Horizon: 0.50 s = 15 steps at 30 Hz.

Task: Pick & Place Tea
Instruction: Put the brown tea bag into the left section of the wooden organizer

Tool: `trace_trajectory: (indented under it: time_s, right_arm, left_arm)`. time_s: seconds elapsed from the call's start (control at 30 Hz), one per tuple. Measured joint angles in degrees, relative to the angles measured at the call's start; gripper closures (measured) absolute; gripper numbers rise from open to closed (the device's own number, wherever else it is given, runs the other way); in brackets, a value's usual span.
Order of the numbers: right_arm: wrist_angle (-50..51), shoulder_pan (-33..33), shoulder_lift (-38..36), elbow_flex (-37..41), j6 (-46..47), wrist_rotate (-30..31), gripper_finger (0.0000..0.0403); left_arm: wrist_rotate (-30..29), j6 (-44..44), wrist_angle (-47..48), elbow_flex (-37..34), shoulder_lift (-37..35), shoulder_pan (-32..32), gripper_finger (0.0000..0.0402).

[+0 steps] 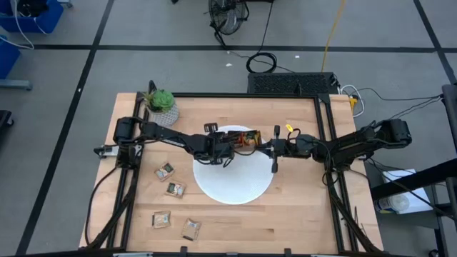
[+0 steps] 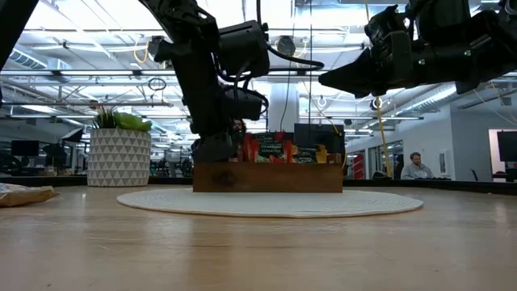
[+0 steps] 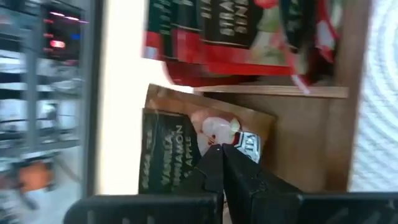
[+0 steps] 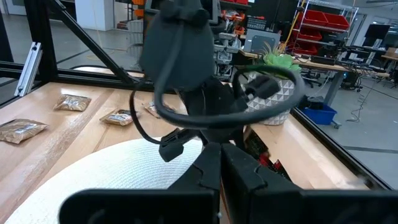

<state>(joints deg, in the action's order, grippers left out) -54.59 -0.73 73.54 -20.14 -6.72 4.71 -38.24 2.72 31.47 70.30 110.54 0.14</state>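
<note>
The brown wooden tray stands on the far part of the round white plate and holds upright red tea sachets. A beige tea sachet leans in the tray's left compartment with its printed face toward my left gripper. That gripper is shut and slants down over that end of the tray. Several beige sachets lie flat on the table's left part. My right gripper hangs shut and level above the plate's right side, holding nothing. My left gripper's shut fingertips stand in front of the printed face of the beige sachet, slanting down from the table's left. Both fingers are on the same side of the sachet, so it is not pinched. Whether the tips touch it, I cannot tell.
A green plant in a white patterned pot stands at the table's far left, behind the left arm. Black frame rails run along the left and right sides. Bare wood lies near the front edge, to the right of the loose sachets.
</note>
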Motion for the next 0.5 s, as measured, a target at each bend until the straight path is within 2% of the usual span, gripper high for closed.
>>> trace_trajectory:
  time_s: [0.13, 0.3, 0.5]
  right_arm:
    - [-0.02, 0.01, -0.02, 0.0, 0.01, 0.0, 0.0403]
    - [-0.05, 0.0, 0.0, 0.0, 0.0, 0.0, 0.0403]
    - [-0.07, 0.0, -0.02, 0.0, 0.0, 0.0, 0.0403]
  left_arm:
    - [-4.3, 0.02, -0.04, 0.07, -0.04, -0.71, 0.039]
    - [-3.56, 1.62, -0.14, 0.07, -0.04, -1.91, 0.0369]
    - [-3.3, 1.89, -0.12, 0.07, -0.09, -3.51, 0.0365]
